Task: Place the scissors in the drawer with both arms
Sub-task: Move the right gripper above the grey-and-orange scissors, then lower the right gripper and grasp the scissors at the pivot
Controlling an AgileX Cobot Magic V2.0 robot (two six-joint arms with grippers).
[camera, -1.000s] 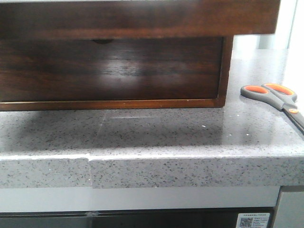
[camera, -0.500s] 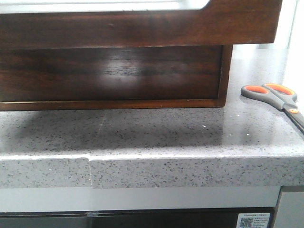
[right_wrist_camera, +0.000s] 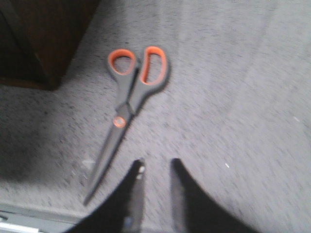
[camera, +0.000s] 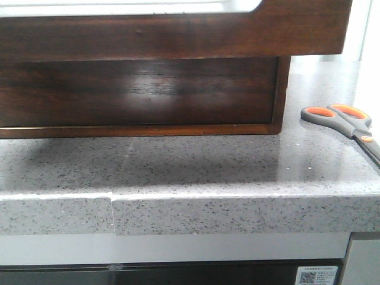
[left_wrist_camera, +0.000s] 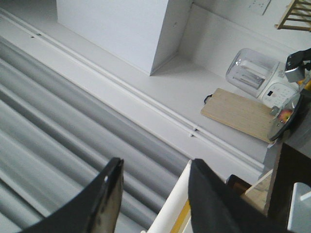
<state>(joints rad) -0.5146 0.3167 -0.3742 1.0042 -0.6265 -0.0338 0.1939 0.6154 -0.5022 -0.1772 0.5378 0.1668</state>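
1. Nearest me in the front view is the tabletop (camera: pixel 196 172), a speckled grey stone slab with a thick rounded front edge and a thin seam running across its left part.
2. Under that edge I see a pale strip, and at the lower right a small white label with a square code (camera: pixel 316 276).
3. On my right wrist camera the right tool (right_wrist_camera: pixel 154 167) hangs over the stone with its two tapered black fingers slightly apart and nothing between them.
4. The scissors (right_wrist_camera: pixel 127 104) lie flat on the tabletop just beside that tool, apart from it. Their blade tips point toward the tool side and the loops lie away from it; the blades are closed.
5. The scissors have grey handles, orange lining in both loops and an orange pivot dot. In the front view they sit near the right edge, well clear of the cabinet.
6. Behind the open stone stands the dark wooden cabinet frame (camera: pixel 281 95).
7. The drawer (camera: pixel 178 35) is pulled out toward me, glossy reddish-brown, with a pale inside showing along its top edge. I cannot tell whether anything lies in it.
8. The left tool (left_wrist_camera: pixel 154 182) has its dark fingers spread, holding nothing, with a pale edge of the drawer (left_wrist_camera: pixel 172 208) between them; I cannot tell whether they touch it.
9. Farther off on the left wrist camera are a wooden cutting board (left_wrist_camera: pixel 238 114) and a white appliance (left_wrist_camera: pixel 252 75).
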